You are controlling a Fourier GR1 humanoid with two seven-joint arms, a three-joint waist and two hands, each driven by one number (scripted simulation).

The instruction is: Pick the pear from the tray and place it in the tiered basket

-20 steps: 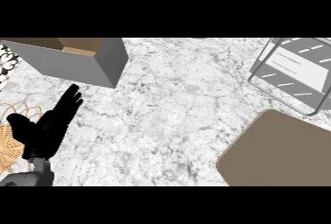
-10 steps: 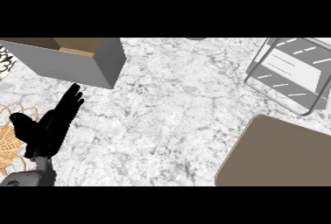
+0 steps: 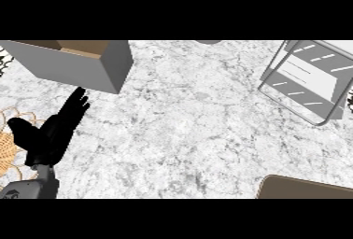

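Our black left hand (image 3: 52, 135) rests open, holding nothing, just below the grey open box (image 3: 82, 63), likely to stay out of the way. The flat brown tray (image 3: 310, 190) lies far from the box, and we see no pear.

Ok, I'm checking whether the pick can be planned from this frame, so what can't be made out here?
All in the head view:
- Pear: not seen anywhere. Only a corner of the tray shows, the rest is cut off by the lower edge.
- Right hand: out of view.
- Tiered basket: cut off by the upper and right edges.
- Woven item: cut off by the left edge and partly covered by the left hand.
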